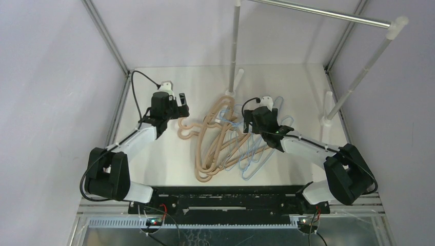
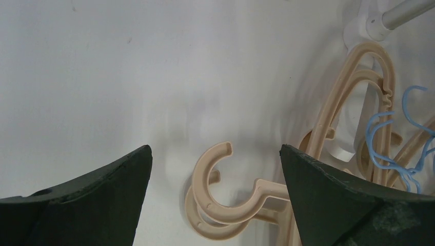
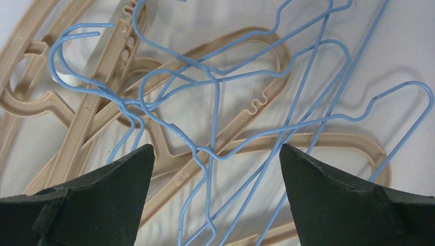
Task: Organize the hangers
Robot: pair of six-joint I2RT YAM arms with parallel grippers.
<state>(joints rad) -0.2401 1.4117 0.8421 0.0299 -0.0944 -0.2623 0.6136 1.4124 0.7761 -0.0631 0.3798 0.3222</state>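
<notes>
Sprawling over the middle of the tabletop [image 1: 154, 154] is one tangled heap. The tan plastic hangers [image 3: 84, 128] lie mostly on its left side and the light-blue wire hangers [image 3: 218, 110] mostly on its right, the two kinds overlapping where they meet. The far end of the heap reaches the white foot of a post [image 1: 235, 51] that carries a silver rail [image 1: 318, 13].

The left claw [image 2: 215, 148] hangs over the left edge of the heap with its fingers spread wide and nothing between them. Below the gap, two stacked tan hooks [image 2: 199, 177] rest flat on the tabletop, and more tan loops and a few blue hook ends lie off to the right by the post's foot.

The right claw [image 3: 216, 148] is above the blue side of the heap, also spread wide and holding nothing. Beneath it the blue wires criss-cross on top of the tan frames. Neither claw's fingertips touch the hangers.
</notes>
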